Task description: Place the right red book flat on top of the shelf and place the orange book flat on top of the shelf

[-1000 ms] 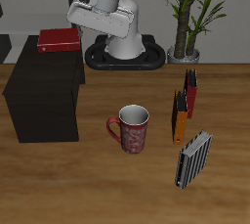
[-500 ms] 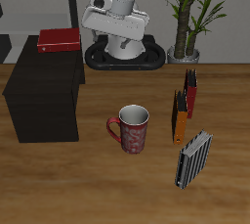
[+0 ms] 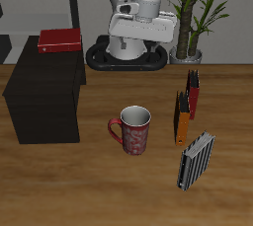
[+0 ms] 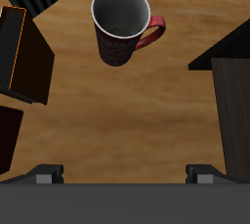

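Note:
The left red book (image 3: 59,40) lies flat on top of the black shelf (image 3: 44,97), near its back edge. The orange book (image 3: 181,118) stands upright on the table beside a darker red book (image 3: 194,92). My gripper (image 3: 136,33) hangs high over the back of the table, between the shelf and the books, open and empty. In the wrist view the gripper (image 4: 124,174) has its fingers (image 4: 44,174) wide apart, with the orange book (image 4: 24,57) and a corner of the shelf (image 4: 232,91) below.
A red patterned mug (image 3: 132,129) stands mid-table; it also shows in the wrist view (image 4: 122,24). A black-and-white striped book (image 3: 195,161) leans nearer the front edge. A potted plant (image 3: 188,18) and the robot base (image 3: 126,52) stand at the back.
The arm has swung away from above the shelf, across the back of the table toward the standing books. The red book stays on the shelf.

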